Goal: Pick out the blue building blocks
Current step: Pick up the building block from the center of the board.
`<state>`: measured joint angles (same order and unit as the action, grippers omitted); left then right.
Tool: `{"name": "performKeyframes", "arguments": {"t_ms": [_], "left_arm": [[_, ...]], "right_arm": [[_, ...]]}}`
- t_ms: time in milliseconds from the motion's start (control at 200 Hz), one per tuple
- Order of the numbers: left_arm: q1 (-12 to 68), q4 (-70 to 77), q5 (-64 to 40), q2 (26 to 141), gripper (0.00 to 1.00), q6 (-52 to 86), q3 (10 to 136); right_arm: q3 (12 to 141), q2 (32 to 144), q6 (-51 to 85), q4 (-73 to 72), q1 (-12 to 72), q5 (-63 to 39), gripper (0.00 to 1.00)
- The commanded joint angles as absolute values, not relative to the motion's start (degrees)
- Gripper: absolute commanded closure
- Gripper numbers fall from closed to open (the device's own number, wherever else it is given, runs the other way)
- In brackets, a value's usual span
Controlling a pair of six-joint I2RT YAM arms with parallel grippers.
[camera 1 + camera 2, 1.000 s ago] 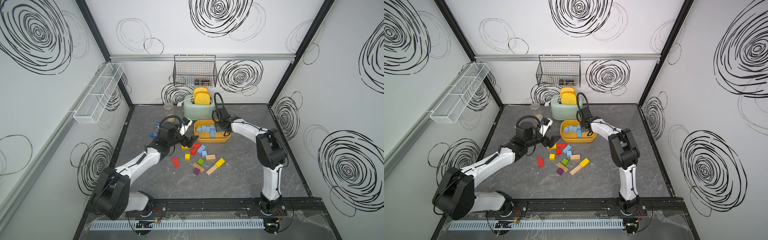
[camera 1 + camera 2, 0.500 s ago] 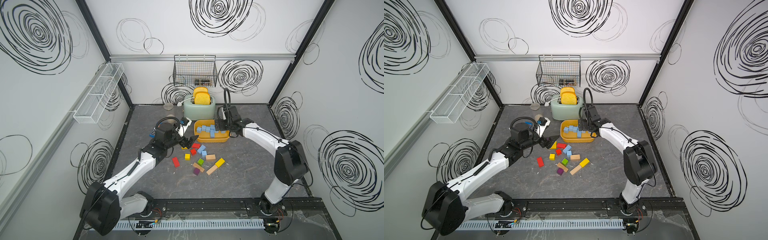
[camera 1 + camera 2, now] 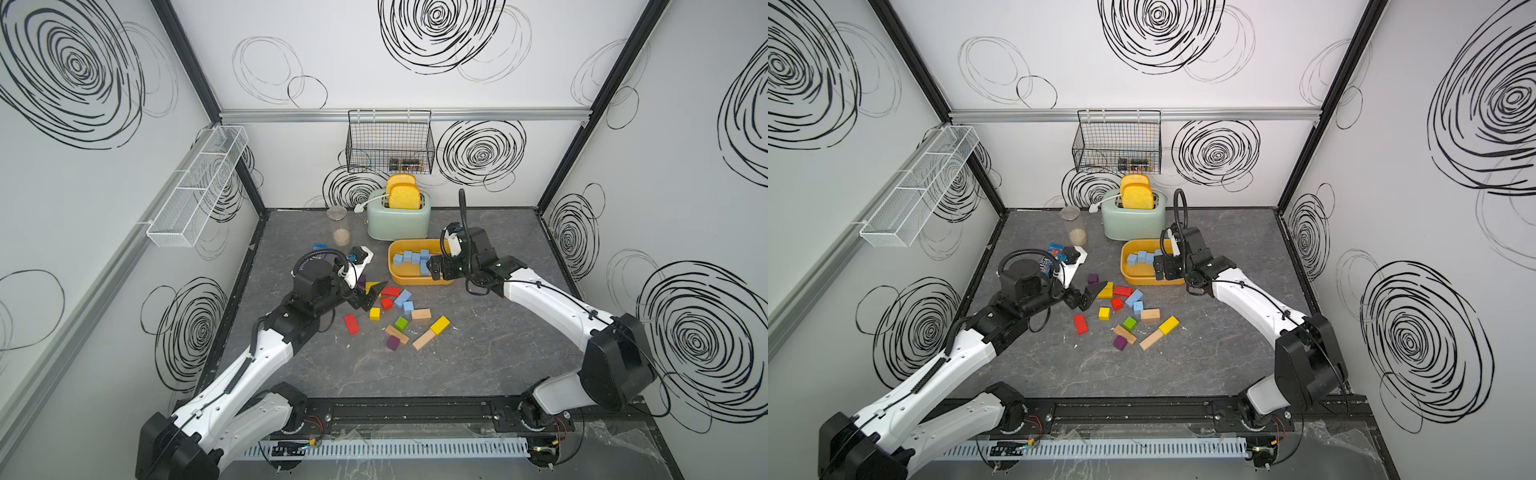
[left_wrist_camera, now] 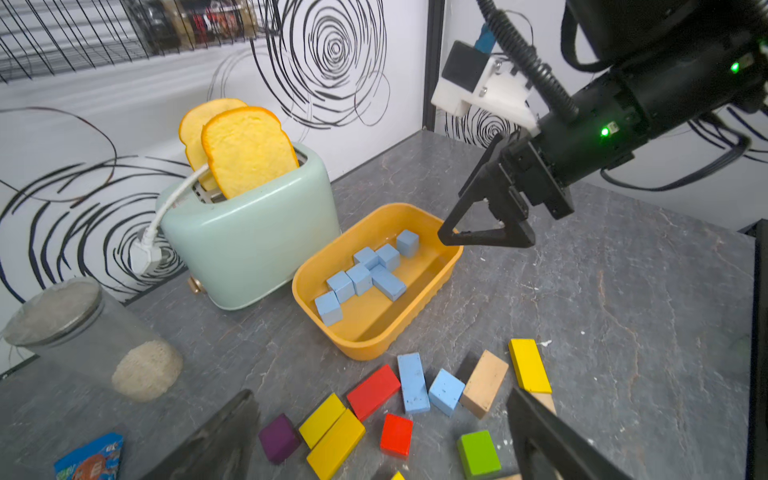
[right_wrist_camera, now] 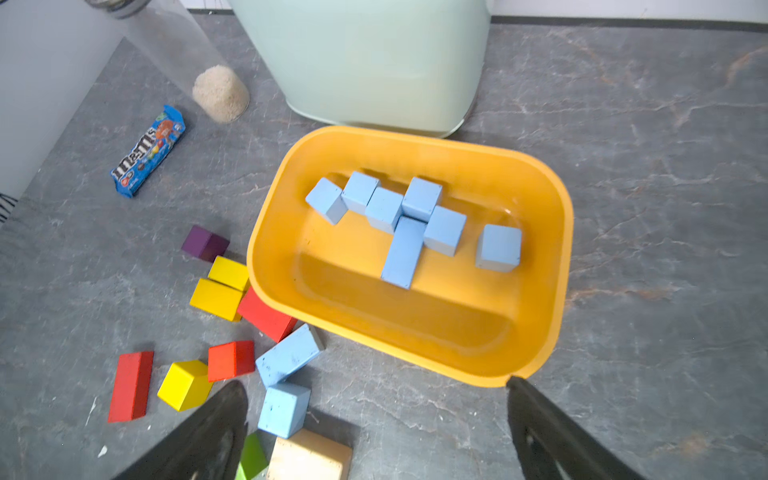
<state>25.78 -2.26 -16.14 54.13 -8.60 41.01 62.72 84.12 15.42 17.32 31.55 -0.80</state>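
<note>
Currently, seven of the blue building blocks (image 5: 403,251) sit inside the yellow tray (image 5: 557,291) (six cubes and one oblong brick, grouped toward the toaster (image 3: 398,224) side). Two are outside it on the grey table (image 3: 478,353): an oblong blue brick (image 5: 289,355) just beside the tray's near wall, and a blue cube (image 5: 284,409) right next to that brick. Both lie among the other-coloured blocks (image 3: 351,323), which need no sorting.

The right gripper (image 3: 433,269) hovers above the tray's near edge with its jaws spread wide and nothing between them. The left gripper (image 3: 371,294) is likewise released and empty, raised well above the left side of the loose pile.

Assessment: the task appears mostly complete, with two picks outstanding. Whether another blue block is hidden under the left arm cannot be determined.
</note>
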Motion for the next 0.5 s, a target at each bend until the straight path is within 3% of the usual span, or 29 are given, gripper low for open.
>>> {"name": "performKeyframes", "arguments": {"t_ms": [0, 495], "left_arm": [[26.0, -4.3, -15.1, 51.7, 0.04, -9.2, 38.5], [25.8, -5.0, -14.3, 47.2, 0.04, -7.2, 32.1]], "right_arm": [[61.7, 82.9, 15.6, 15.9, 33.0, -3.1, 0.02], [63.1, 90.9, 18.7, 16.6, 39.0, -6.3, 0.02]]}}
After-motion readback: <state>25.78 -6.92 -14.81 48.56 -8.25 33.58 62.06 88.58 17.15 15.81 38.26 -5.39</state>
